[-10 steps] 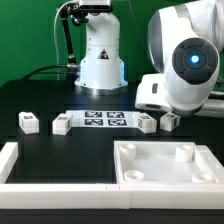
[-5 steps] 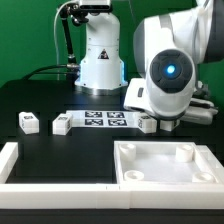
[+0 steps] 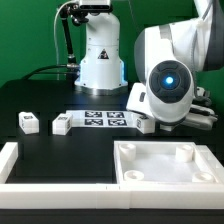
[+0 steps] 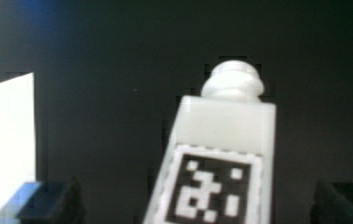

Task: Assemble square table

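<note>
My hand (image 4: 199, 205) spread wide, pinching nothing; fingers (image 4: 45, 203) flank leg (image 4: 217, 150), dark gap each side. Leg lies flat on table (image 3: 40, 98), just beside marker board (image 3: 105, 120) end on exterior view's right. I judge it light, stiff, smooth plastic, apt to skid. I'd take it across flat tagged body, not round peg. Square top (image 3: 150, 183), sockets up, near table edge closest to exterior camera.

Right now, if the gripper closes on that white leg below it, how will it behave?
The leg looks like rigid moulded plastic, so it probably won't flex. Its flat tagged faces suggest it won't roll when nudged. Being small, it is likely light and may skid if pushed.
</note>
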Action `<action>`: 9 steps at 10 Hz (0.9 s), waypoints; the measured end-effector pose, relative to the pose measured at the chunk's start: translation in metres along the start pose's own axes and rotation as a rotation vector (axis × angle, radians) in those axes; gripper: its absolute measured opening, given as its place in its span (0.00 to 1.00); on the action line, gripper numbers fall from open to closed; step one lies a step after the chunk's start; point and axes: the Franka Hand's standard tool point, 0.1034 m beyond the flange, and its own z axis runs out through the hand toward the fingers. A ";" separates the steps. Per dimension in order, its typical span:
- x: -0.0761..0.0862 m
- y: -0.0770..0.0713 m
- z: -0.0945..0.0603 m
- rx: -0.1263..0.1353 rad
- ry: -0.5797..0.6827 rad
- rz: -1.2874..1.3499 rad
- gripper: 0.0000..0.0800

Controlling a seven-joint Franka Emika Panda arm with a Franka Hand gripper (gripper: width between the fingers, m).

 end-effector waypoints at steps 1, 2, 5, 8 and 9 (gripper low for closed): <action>0.000 -0.001 -0.002 0.001 0.005 0.002 0.81; 0.000 0.000 -0.001 0.000 0.003 0.003 0.70; 0.000 0.000 -0.001 0.000 0.002 0.003 0.36; 0.000 0.000 -0.001 0.000 0.002 0.003 0.36; 0.000 0.000 -0.001 0.000 0.002 0.003 0.36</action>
